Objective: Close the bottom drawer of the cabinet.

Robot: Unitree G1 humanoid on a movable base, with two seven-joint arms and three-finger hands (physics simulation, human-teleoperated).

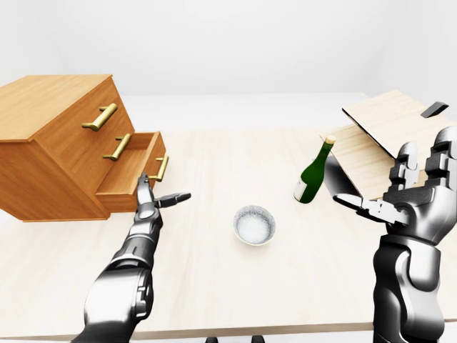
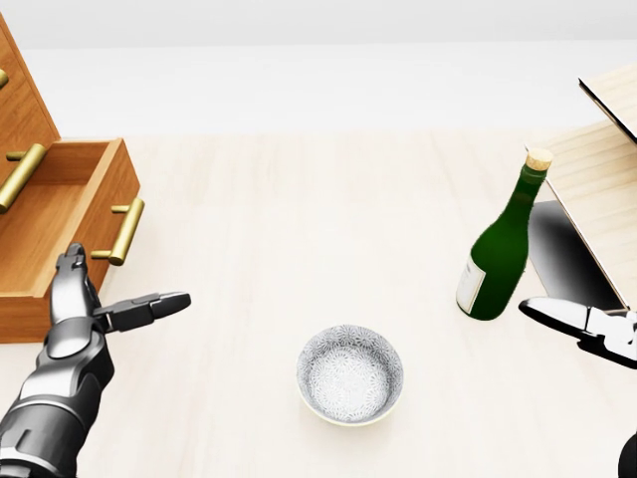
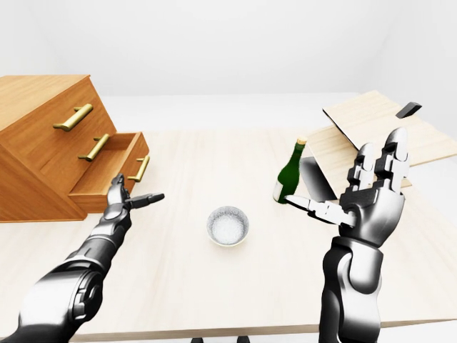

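Note:
The wooden cabinet (image 1: 50,136) stands at the left of the table. Its bottom drawer (image 2: 45,224) sticks out partway, its inside showing bare wood. A brass handle (image 2: 124,232) runs along the drawer's front panel. My left hand (image 2: 117,284) is open just below that handle, its straight fingers (image 2: 72,274) against the drawer front and the thumb pointing right. My right hand (image 3: 343,175) is open and raised at the right, palm away from the camera, holding nothing.
A green corked bottle (image 2: 501,249) stands right of centre and a patterned white bowl (image 2: 350,373) sits near the middle. A light wooden box with its lid up (image 1: 389,132) lies at the right. The table's near edge (image 1: 271,332) runs along the bottom.

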